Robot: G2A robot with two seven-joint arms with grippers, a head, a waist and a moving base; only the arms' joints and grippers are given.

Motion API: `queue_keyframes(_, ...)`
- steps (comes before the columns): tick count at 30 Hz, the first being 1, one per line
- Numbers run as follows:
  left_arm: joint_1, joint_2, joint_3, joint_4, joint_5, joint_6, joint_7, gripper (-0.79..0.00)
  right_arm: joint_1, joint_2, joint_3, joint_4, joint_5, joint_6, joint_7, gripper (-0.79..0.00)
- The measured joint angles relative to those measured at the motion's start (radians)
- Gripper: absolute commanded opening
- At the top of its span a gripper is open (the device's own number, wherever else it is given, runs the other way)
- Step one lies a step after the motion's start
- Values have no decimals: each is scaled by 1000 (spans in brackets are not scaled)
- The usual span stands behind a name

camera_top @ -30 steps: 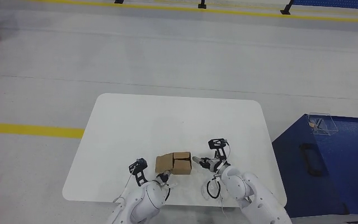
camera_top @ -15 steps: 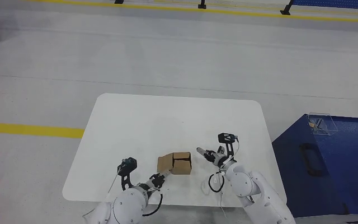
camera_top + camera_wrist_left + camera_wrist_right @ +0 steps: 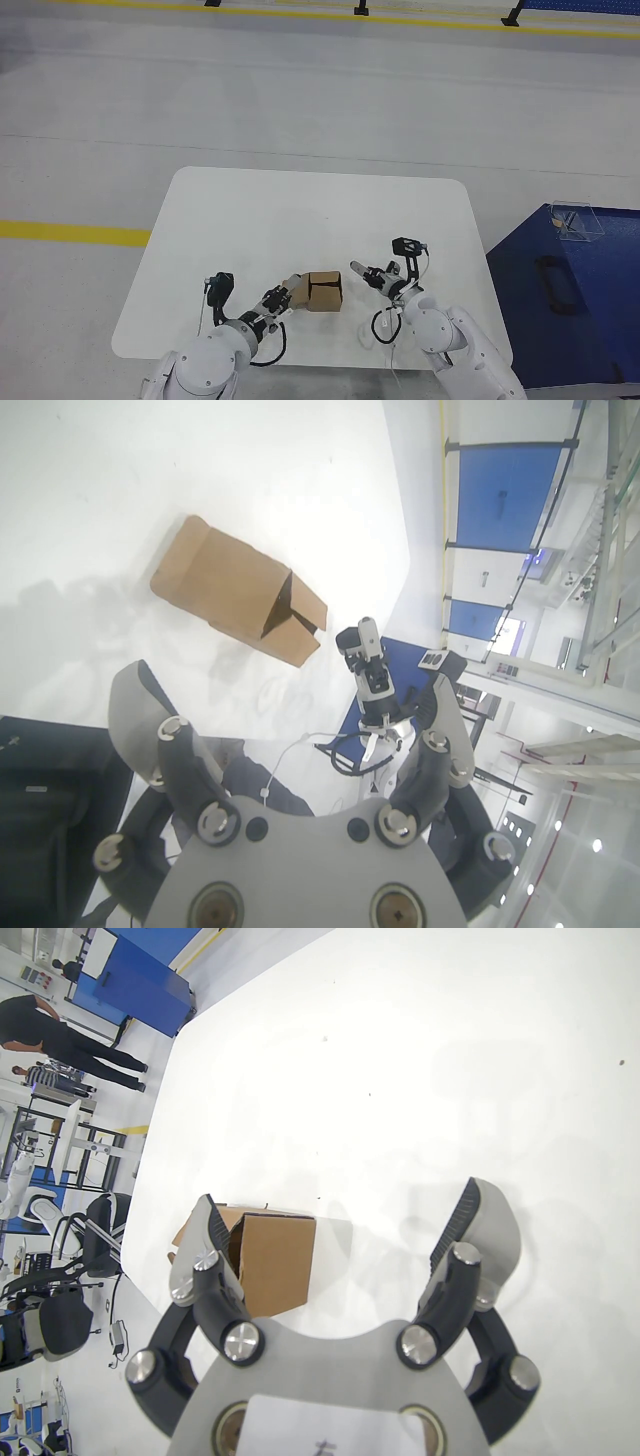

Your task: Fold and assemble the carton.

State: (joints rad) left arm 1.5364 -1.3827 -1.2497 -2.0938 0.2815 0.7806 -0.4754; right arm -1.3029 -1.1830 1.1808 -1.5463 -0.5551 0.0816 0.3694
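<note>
Top view: carton [image 3: 322, 291] lies on its side near the surface's [image 3: 300, 210] near edge, with a loose flap sticking out of the end facing our left claw [image 3: 283, 297]. Right claw [image 3: 362, 276] sits just beside the opposite end. Left wrist view: left claw [image 3: 290, 695] is spread wide and holds nothing, carton [image 3: 235, 600] just ahead of it. The far end flaps meet with a dark gap, and the right claw [image 3: 364, 645] is beyond that end. Right wrist view: right claw [image 3: 345, 1213] is also spread and empty, close to the carton [image 3: 275, 1258]; we can't tell contact. Our read: flap-closing stage. Next we need one claw bracing the body while the other tucks the loose flap.
</note>
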Motion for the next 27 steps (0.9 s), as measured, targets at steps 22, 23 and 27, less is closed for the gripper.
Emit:
queue_keyframes(22, -59, -59, 51, 504, -660, -524, 180, 0, 25, -18, -6, 35, 25, 51, -32, 0)
queue_keyframes(23, -65, -60, 50, 518, -668, -544, 187, 0, 26, -19, -7, 36, 24, 52, -31, 0)
queue_keyframes(27, -93, -66, 56, 588, -685, -607, 236, 0, 28, -21, -4, 34, 21, 57, -28, 0)
